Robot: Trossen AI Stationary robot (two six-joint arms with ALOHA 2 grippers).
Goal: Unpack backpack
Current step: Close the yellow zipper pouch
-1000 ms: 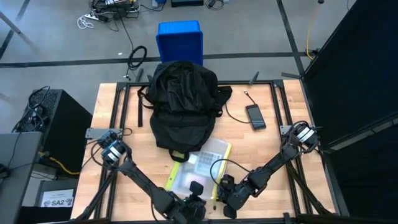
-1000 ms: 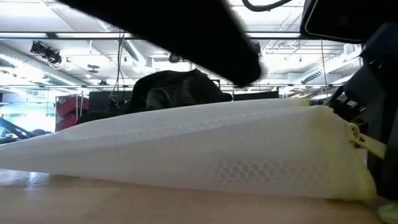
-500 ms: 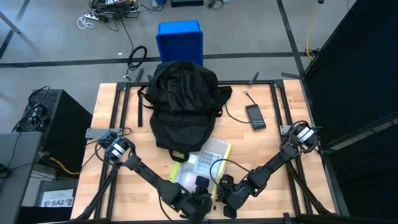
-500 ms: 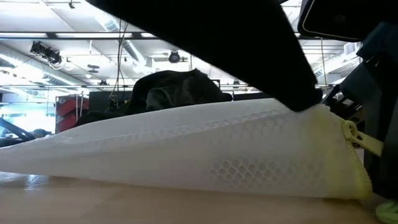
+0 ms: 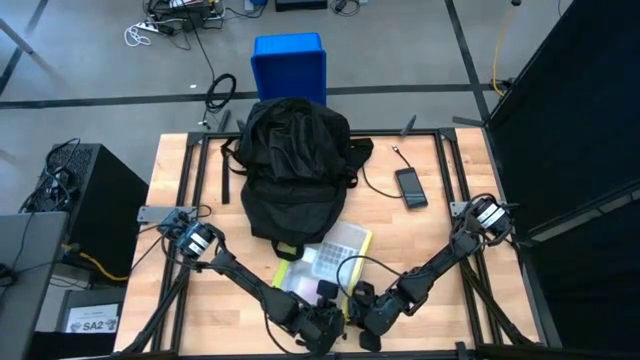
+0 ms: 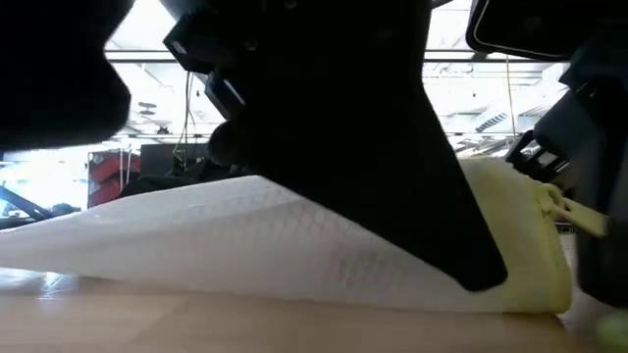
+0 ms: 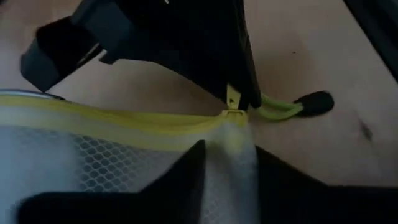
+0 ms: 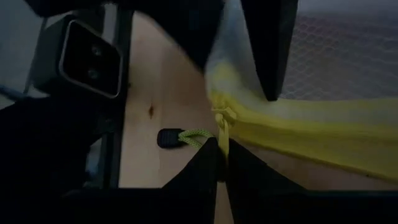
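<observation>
Since the earlier frame the left gripper [image 5: 328,296] has come forward from the near table edge onto the near end of the clear mesh pouch [image 5: 320,262], and in the low view its dark bulk now covers most of the pouch's middle, where before the white mesh showed almost whole.

In the left wrist view the two dark fingers [image 7: 186,177] stand close on either side of a fold of white mesh [image 7: 231,168] just beside the yellow zipper [image 7: 112,118], so the jaws look nearly closed and pinching the pouch fabric, though the angle leaves the contact itself a little uncertain.

The right gripper [image 5: 358,296] sits just right of the left one at the pouch's near right corner. Its fingers are closed together on the zipper slider [image 8: 222,118]. The green pull cord [image 8: 194,137] with its black end tab [image 8: 166,138] lies on the wooden table [image 5: 455,290].

The backpack [image 5: 292,170] lies at the far middle of the table, well apart from both grippers, with its near edge meeting the far end of the pouch. A black phone [image 5: 410,187] with a thin cable [image 5: 375,180] lies to the right of the backpack. A blue bin [image 5: 289,63] stands on the floor beyond the table's far edge.
</observation>
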